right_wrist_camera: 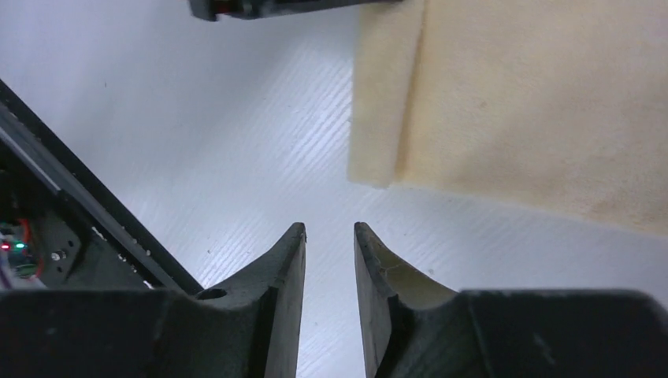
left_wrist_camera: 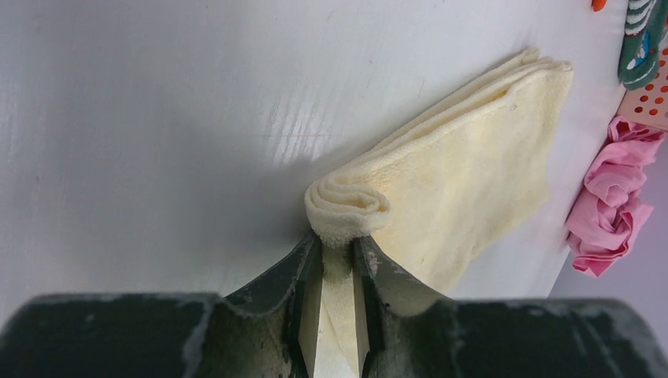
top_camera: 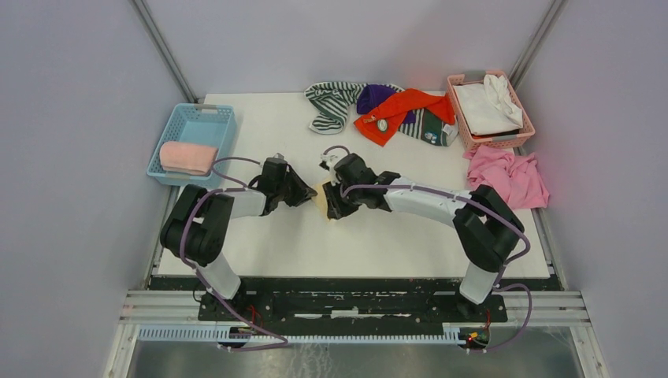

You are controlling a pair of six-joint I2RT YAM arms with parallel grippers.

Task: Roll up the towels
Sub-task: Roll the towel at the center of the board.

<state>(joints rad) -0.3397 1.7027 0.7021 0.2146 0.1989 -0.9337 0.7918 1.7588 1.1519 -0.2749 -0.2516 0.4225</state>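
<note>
A pale yellow towel (left_wrist_camera: 473, 157) lies folded on the white table, its near end curled into a small roll (left_wrist_camera: 346, 206). My left gripper (left_wrist_camera: 339, 246) is shut on that rolled end, cloth showing between the fingers. My right gripper (right_wrist_camera: 329, 230) hangs open just short of the yellow towel (right_wrist_camera: 536, 102), with only bare table between its fingers. From above, both grippers meet at mid-table, and only a sliver of the yellow towel (top_camera: 319, 194) shows between them. More towels lie at the back: striped green-and-white (top_camera: 329, 102), purple (top_camera: 375, 96), orange-red (top_camera: 394, 114), pink (top_camera: 512, 175).
A blue basket (top_camera: 206, 118) at the left holds a folded pink towel (top_camera: 187, 157). A pink basket (top_camera: 465, 126) at the back right holds white cloth (top_camera: 487, 106). Grey walls close in both sides. The left arm's gripper body (right_wrist_camera: 291, 6) shows at the top of the right wrist view.
</note>
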